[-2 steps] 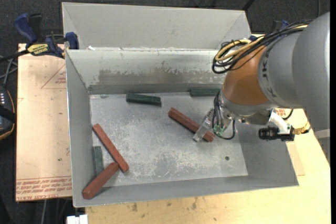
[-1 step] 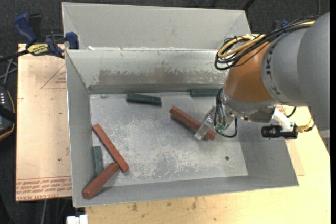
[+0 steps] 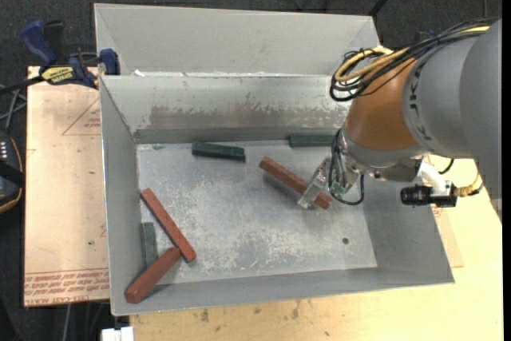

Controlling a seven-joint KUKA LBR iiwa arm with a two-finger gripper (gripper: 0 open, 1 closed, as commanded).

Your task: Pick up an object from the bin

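Note:
My gripper (image 3: 316,192) is low in the right half of the bin, right at the right-hand end of a red-brown bar (image 3: 286,177) that lies slanted on the bin floor. Its tip overlaps that end of the bar, and whether the bar is gripped is hidden. A short dark green bar (image 3: 310,140) lies just behind, against the back wall. Further left along the back lies another dark green bar (image 3: 218,150).
At the front left two red-brown bars (image 3: 168,224) (image 3: 152,274) lie crossed, with a dark green bar (image 3: 149,243) beside them by the left wall. The arm with its orange cover and cables hangs over the bin's right wall.

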